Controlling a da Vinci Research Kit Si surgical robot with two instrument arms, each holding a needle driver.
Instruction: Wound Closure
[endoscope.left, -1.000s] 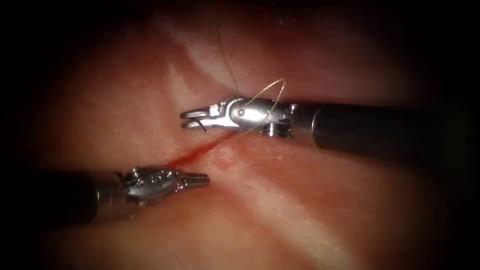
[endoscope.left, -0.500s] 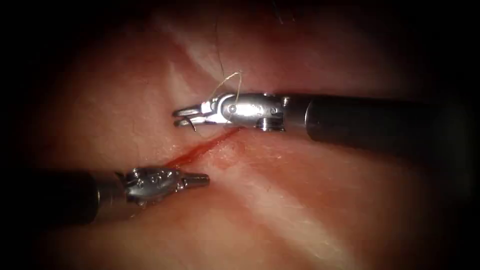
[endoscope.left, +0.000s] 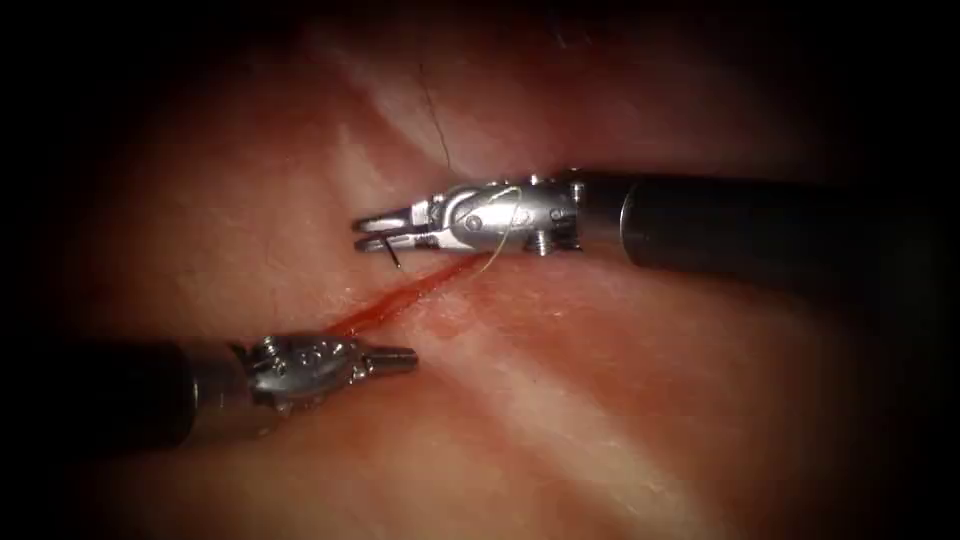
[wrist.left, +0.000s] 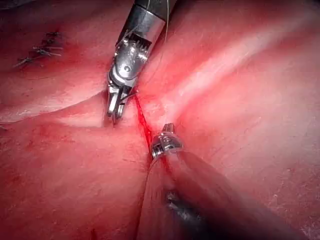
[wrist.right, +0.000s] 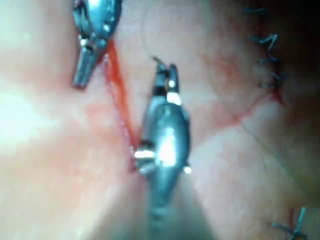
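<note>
My right tool (endoscope.left: 366, 231) comes in from the right, and its jaws are shut on the curved needle (endoscope.left: 394, 254) close to one end. The short dark piece of needle hangs down just above the tissue (endoscope.left: 560, 400), left of the upper end of the red cut (endoscope.left: 400, 297), and is not in the tissue. Pale thread (endoscope.left: 508, 214) lies across the tool's wrist, and a dark strand (endoscope.left: 434, 112) runs up and away. My left tool (endoscope.left: 401, 356) rests low by the cut's lower end, shut and holding nothing. The left wrist view has both tools, the right (wrist.left: 114, 108) and the left (wrist.left: 167, 129).
Red fluid lines the cut (wrist.right: 118, 80). Older stitches with cut thread ends (wrist.left: 42, 50) sit off to one side on the tissue, and they are also in the right wrist view (wrist.right: 267, 52). The right tool's dark shaft (endoscope.left: 780, 235) spans the right half of the endoscope view.
The thread loop that stood above the right tool has dropped across its wrist. The right tool shifted slightly left, then back and up, still holding the needle. The left tool stayed still.
</note>
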